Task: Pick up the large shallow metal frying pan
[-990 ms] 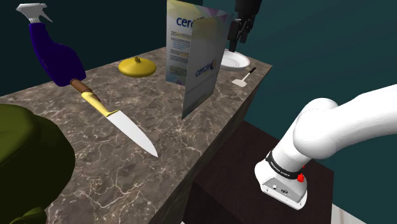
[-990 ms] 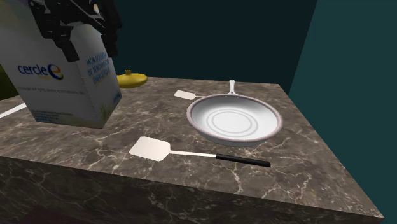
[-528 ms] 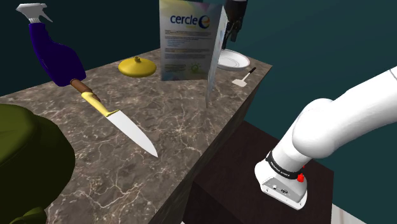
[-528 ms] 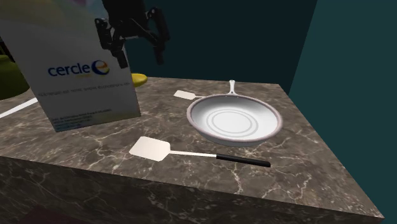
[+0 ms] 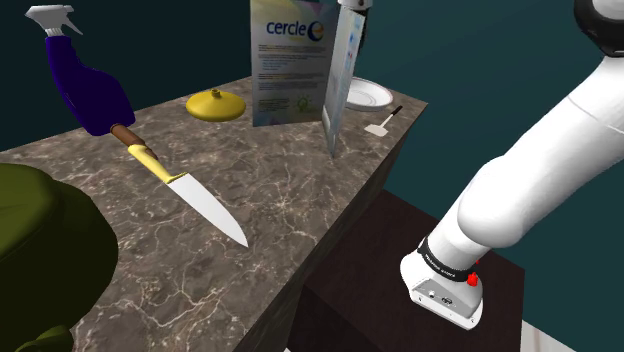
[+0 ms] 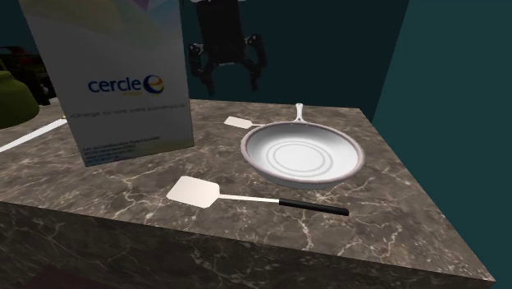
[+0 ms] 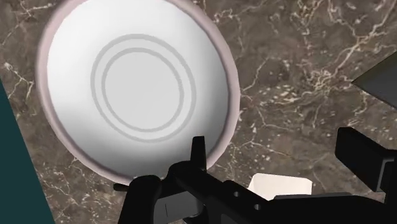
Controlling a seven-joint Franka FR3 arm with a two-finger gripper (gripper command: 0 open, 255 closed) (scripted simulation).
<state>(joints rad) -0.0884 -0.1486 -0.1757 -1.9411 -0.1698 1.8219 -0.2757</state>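
While the gripper (image 6: pixel 230 82) hangs in the air above the far side of the counter (image 6: pixel 394 209), its two fingers (image 6: pixel 206 80) stand spread apart with nothing between them. The pan (image 6: pixel 302 154) lies flat on the counter below and forward of the fingertips, open side up, well apart from them. Its thin handle (image 6: pixel 299 112) runs from the far rim towards the counter's back edge. The pan's long axis therefore runs front to back in the second exterior view, with the handle end nearest the fingers.

Seen from the wrist, the pan (image 7: pixel 133 89) sits ahead of one finger (image 7: pixel 143 197) and out to its side, not in the gap. The handle is probably hidden under the gripper (image 7: pixel 249 159) body. A white blade (image 7: pixel 280 186) shows between the fingers, likely that of the small spatula (image 6: pixel 238 123) lying just beside the handle.

A longer spatula (image 6: pixel 246 198) lies between the pan and the counter's front edge. On the side away from the fingers, the pan lies close to the counter's end. A tall box (image 6: pixel 123 74) stands beyond the other finger, with bare marble between it and the pan.
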